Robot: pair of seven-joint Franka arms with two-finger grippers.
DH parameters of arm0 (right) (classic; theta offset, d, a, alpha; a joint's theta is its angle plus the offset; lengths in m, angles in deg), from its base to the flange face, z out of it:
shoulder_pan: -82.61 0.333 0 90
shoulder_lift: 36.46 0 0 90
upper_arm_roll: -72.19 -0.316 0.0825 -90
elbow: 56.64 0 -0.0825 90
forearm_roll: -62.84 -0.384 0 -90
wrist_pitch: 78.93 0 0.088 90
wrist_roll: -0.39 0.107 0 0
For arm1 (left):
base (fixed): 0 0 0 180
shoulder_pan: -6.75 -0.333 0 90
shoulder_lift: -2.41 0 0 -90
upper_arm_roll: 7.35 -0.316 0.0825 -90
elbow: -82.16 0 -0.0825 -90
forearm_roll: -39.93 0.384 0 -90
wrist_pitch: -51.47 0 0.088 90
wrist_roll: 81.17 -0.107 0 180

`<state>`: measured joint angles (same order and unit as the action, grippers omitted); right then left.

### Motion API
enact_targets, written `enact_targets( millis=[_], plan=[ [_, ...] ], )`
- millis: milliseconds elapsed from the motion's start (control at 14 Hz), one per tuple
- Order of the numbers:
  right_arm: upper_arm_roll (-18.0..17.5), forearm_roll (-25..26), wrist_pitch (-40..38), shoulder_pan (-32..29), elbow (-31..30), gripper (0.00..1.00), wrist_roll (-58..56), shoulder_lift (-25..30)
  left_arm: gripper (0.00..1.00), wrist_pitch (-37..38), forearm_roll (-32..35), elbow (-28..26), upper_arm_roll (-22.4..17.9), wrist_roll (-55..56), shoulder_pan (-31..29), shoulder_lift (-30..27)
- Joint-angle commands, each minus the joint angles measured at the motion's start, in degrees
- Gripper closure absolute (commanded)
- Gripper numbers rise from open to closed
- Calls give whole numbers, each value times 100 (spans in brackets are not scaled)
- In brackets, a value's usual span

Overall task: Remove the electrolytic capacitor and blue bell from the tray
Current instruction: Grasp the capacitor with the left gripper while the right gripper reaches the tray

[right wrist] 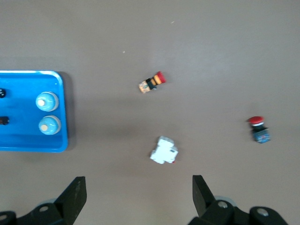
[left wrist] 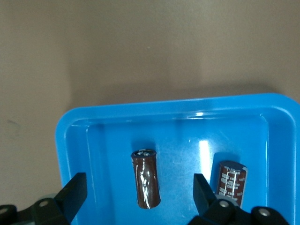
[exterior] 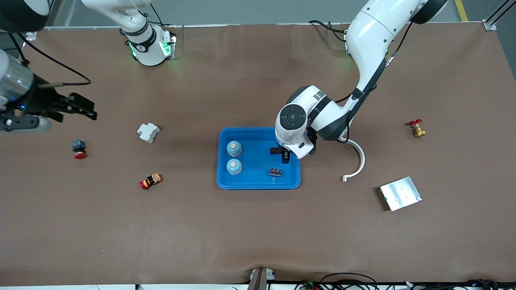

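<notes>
- While the left gripper (left wrist: 136,197) hangs over the blue tray (exterior: 258,183) with fingers spread wide and empty, an electrolytic capacitor (left wrist: 146,178) lies on the tray floor between its fingertips.
- A second brown capacitor (left wrist: 231,182) sits just beside one finger, at the end of the tray toward the left arm.
- Two blue bells (exterior: 234,148) stand upright in the tray at the end toward the right arm, one nearer the front camera than the other.
- Handling, judged: the capacitor is a small rigid cylinder with a glossy sleeve, light, apt to roll or slip. Best gripped across the middle of the barrel, fingers square to its axis.
- Bells, judged: hard domes, smooth; pinch low on the sides.
- Right gripper (right wrist: 136,197) moves, released and empty, high over bare table near a white breaker (right wrist: 164,150) and a red push button (right wrist: 258,129).
- Hidden: from the front the left wrist partly covers one capacitor; the small dark part (exterior: 275,172) in the tray is the other. Capacitor leads are not visible.
</notes>
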<state>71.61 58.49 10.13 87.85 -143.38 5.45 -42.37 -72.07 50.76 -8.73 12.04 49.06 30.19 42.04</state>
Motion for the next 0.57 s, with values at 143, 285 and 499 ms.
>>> enact_targets(
  millis=[143, 285, 499],
  plan=[
    [49, -83, 200, 618, 51, 0, 433, -480, 0, -283, 174, 46, -14, 230, 82, 194],
    [49, -57, 383, 882, 86, 0, 601, -735, 0, -398, 174, 46, -23, 231, 82, 256],
    [67, -40, 604, 795, 236, 0, 522, -868, 0, -626, 191, 46, -32, 239, 117, 387]
  ],
)
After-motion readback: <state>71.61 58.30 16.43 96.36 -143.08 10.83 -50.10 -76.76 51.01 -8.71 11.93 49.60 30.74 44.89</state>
